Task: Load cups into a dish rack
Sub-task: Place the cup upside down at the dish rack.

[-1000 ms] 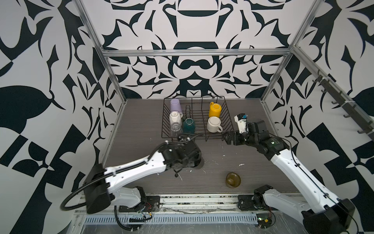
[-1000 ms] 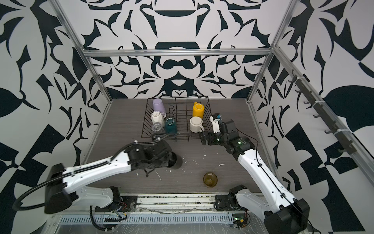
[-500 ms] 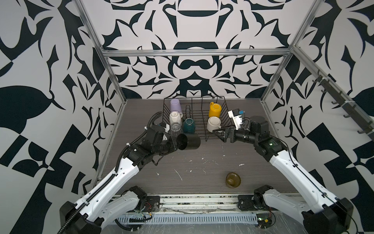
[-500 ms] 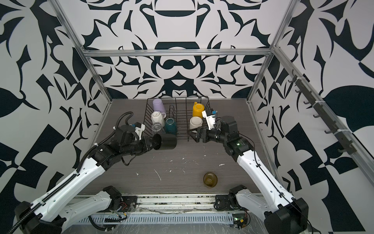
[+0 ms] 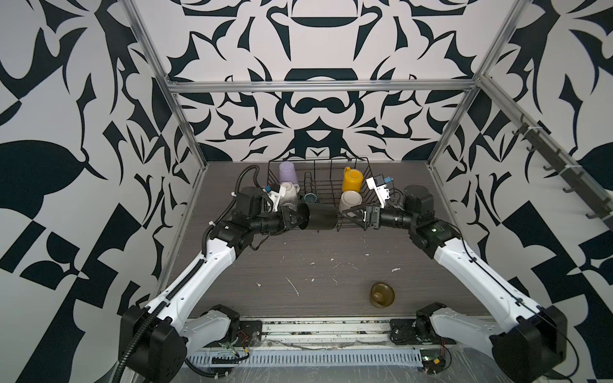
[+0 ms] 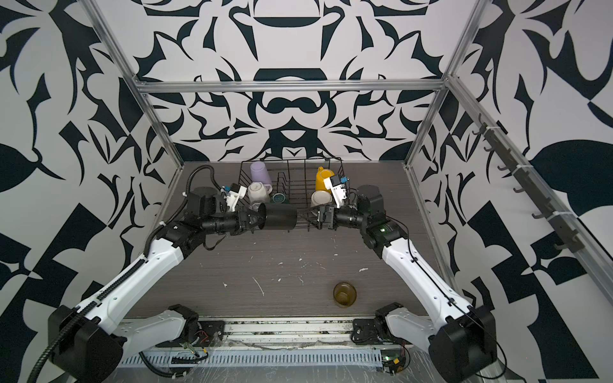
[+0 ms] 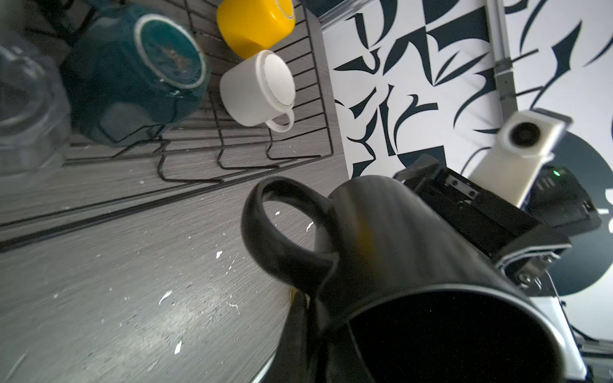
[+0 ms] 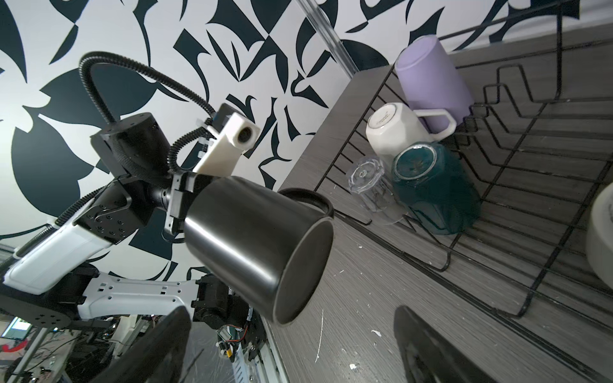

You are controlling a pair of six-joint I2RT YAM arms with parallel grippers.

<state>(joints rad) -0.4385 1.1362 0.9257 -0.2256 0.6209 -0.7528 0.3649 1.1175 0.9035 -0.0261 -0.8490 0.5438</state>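
Note:
My left gripper (image 5: 296,218) (image 7: 310,310) is shut on the rim of the black mug (image 5: 320,217) (image 6: 280,217) (image 8: 258,245). The mug lies sideways in the air just in front of the dish rack (image 5: 323,185), its base facing my right gripper (image 5: 352,215) (image 8: 292,351). That gripper is open, close to the base and apart from it. In the rack sit the lilac tumbler (image 5: 287,172), white faceted mug (image 5: 289,194), teal mug (image 5: 310,198), yellow mug (image 5: 352,179), a white mug (image 5: 351,200) and the clear glass (image 8: 368,179). The olive-brown cup (image 5: 382,294) stands on the table.
The grey table (image 5: 298,258) carries white scuff marks between the two arms. Patterned walls and aluminium posts (image 5: 185,132) close in the left, right and back sides. A rail with hooks (image 5: 544,156) runs along the right wall.
My left arm lifted the black mug off the table, turned it sideways and carried it back toward the rack. The right gripper swung round to face the mug's base.

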